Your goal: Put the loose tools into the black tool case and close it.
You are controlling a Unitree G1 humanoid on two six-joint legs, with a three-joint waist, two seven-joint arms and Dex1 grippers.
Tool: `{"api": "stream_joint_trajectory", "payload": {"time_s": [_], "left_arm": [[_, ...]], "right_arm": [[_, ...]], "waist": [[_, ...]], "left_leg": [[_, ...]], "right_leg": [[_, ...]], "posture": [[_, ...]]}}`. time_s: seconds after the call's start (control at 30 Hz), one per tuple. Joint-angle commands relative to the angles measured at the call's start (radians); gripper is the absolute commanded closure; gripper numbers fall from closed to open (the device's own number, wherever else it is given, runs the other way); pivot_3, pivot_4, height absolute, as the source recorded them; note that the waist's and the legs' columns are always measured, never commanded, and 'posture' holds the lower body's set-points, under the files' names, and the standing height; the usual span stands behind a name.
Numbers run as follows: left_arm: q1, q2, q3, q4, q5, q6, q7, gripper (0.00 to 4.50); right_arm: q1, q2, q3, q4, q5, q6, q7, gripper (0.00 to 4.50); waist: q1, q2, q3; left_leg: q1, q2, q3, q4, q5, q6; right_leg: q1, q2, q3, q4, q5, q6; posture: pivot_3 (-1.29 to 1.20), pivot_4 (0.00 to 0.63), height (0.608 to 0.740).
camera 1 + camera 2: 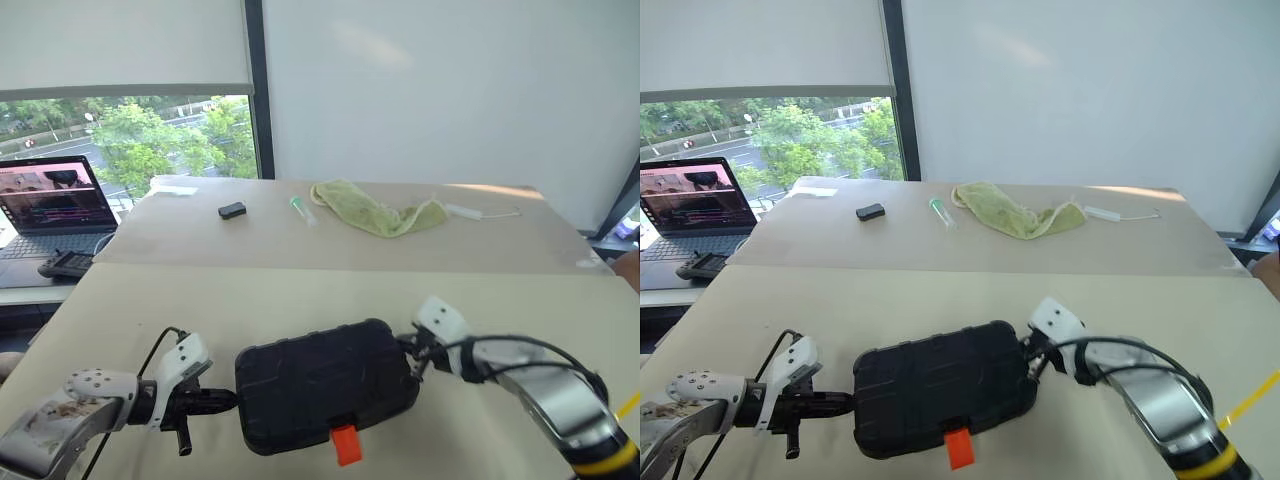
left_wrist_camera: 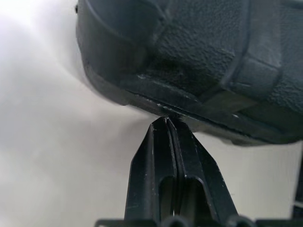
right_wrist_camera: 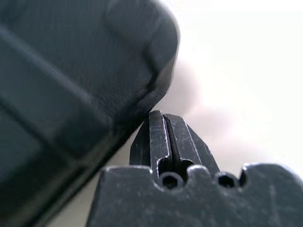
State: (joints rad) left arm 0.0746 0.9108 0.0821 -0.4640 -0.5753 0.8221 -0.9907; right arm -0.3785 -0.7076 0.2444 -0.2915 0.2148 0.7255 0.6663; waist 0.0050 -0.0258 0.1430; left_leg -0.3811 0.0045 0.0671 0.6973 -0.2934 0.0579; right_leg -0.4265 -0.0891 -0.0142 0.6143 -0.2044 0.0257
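Case [image 1: 325, 385] lies shut; your closed left hand [image 1: 228, 401] and right hand [image 1: 412, 358] flank it — next, press the orange latch [image 1: 345, 443].

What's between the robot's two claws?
The closed black tool case lies between the left gripper and right gripper, seen from the head.

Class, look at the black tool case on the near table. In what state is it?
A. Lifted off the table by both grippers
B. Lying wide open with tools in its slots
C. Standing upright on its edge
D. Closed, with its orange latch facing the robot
D: the black tool case lies flat and shut on the table, its orange latch at the near edge.
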Motion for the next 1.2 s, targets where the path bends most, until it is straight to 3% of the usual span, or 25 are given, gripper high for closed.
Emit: {"api": "stream_joint_trajectory", "payload": {"time_s": [0.03, 0.2, 0.37, 0.47, 0.57, 0.67, 0.73, 0.8, 0.87, 1.0, 1.2], "left_arm": [[-0.088, -0.108, -0.028, -0.067, -0.064, 0.031, 0.089, 4.41], [-0.153, -0.209, -0.056, -0.050, -0.043, 0.090, 0.192, 4.41], [-0.075, -0.122, -0.013, 0.004, 0.041, -0.004, 0.153, 4.41], [-0.164, -0.145, 0.145, 0.103, -0.082, -0.059, 0.082, 3.67], [-0.244, -0.110, 0.184, 0.120, -0.178, -0.058, -0.036, 2.77], [-0.313, -0.068, 0.136, 0.130, -0.199, -0.049, -0.124, 1.59], [-0.373, -0.058, 0.053, 0.132, -0.185, -0.040, -0.163, 0.97], [-0.432, -0.075, -0.051, 0.133, -0.139, -0.066, -0.198, 0.05], [-0.502, -0.122, -0.140, 0.154, -0.099, -0.080, -0.191, 0.05], [-0.624, -0.194, -0.334, 0.247, 0.077, -0.177, -0.203, 0.05], [-0.677, -0.235, -0.405, 0.318, 0.151, -0.224, -0.229, 0.05]], "right_arm": [[-0.117, 0.086, 0.084, 0.144, -0.058, -0.121, 0.043, 4.50], [-0.247, 0.135, 0.086, 0.409, -0.175, -0.257, 0.039, 4.50], [-0.233, 0.057, 0.023, 0.351, -0.204, -0.198, 0.066, 4.50], [-0.064, -0.033, -0.133, 0.079, -0.118, -0.071, 0.084, 3.67], [0.123, -0.076, -0.334, -0.219, 0.011, 0.127, 0.106, 2.84], [0.239, -0.056, -0.534, -0.453, 0.154, 0.328, 0.113, 1.64], [0.290, -0.007, -0.652, -0.589, 0.273, 0.469, 0.115, 1.02], [0.343, 0.055, -0.725, -0.698, 0.402, 0.584, 0.108, 0.16], [0.383, 0.111, -0.719, -0.749, 0.469, 0.626, 0.029, 0.16], [0.424, 0.156, -0.573, -0.756, 0.582, 0.606, -0.209, 0.16], [0.449, 0.169, -0.414, -0.756, 0.647, 0.603, -0.447, 0.16]], "waist": [[0.006, 0.001, 0.000], [0.008, 0.001, 0.000], [0.003, 0.000, 0.000], [0.020, 0.001, 0.000], [0.031, 0.001, 0.000], [0.014, 0.004, -0.002], [0.006, 0.004, -0.002], [0.003, 0.003, -0.001], [0.007, 0.003, -0.001], [0.008, 0.002, -0.001], [-0.004, 0.002, -0.001]], "left_leg": [[-0.001, -0.002, 0.000, 0.000, 0.000, 0.000], [-0.002, -0.006, -0.002, 0.005, 0.001, 0.002], [-0.002, -0.005, -0.003, 0.006, 0.002, 0.003], [-0.004, -0.005, -0.004, 0.000, 0.007, -0.006], [-0.016, -0.005, -0.009, 0.001, 0.008, -0.008], [-0.018, -0.006, -0.007, 0.002, 0.008, -0.007], [-0.017, -0.005, -0.006, 0.002, 0.005, -0.002], [-0.013, -0.005, -0.007, 0.002, 0.003, 0.002], [-0.008, -0.005, -0.007, 0.002, 0.003, 0.002], [-0.003, -0.007, -0.007, 0.004, 0.004, 0.003], [-0.004, -0.006, -0.006, 0.003, 0.005, 0.003]], "right_leg": [[0.000, -0.001, 0.000, 0.000, 0.000, 0.001], [0.002, -0.004, 0.000, -0.001, 0.003, 0.004], [0.003, -0.004, 0.000, -0.001, 0.006, 0.005], [-0.001, -0.005, -0.002, -0.002, 0.004, 0.002], [-0.011, -0.004, -0.005, 0.000, 0.002, 0.003], [-0.012, -0.004, -0.002, 0.002, 0.003, 0.003], [-0.010, -0.003, -0.001, 0.000, 0.003, 0.004], [-0.008, -0.002, -0.001, -0.001, 0.003, 0.004], [-0.001, -0.002, -0.001, -0.001, 0.003, 0.004], [0.005, -0.002, 0.000, -0.002, 0.002, 0.004], [0.001, -0.001, 0.002, 0.000, 0.003, 0.004]], "posture": [[0.00, 0.150, 0.740], [0.00, 0.150, 0.740], [0.00, 0.150, 0.740], [0.00, 0.150, 0.740], [0.00, 0.150, 0.740], [0.00, 0.150, 0.740], [0.00, 0.150, 0.740], [0.00, 0.150, 0.740], [0.00, 0.150, 0.740], [0.00, 0.150, 0.740], [0.00, 0.150, 0.740]]}}
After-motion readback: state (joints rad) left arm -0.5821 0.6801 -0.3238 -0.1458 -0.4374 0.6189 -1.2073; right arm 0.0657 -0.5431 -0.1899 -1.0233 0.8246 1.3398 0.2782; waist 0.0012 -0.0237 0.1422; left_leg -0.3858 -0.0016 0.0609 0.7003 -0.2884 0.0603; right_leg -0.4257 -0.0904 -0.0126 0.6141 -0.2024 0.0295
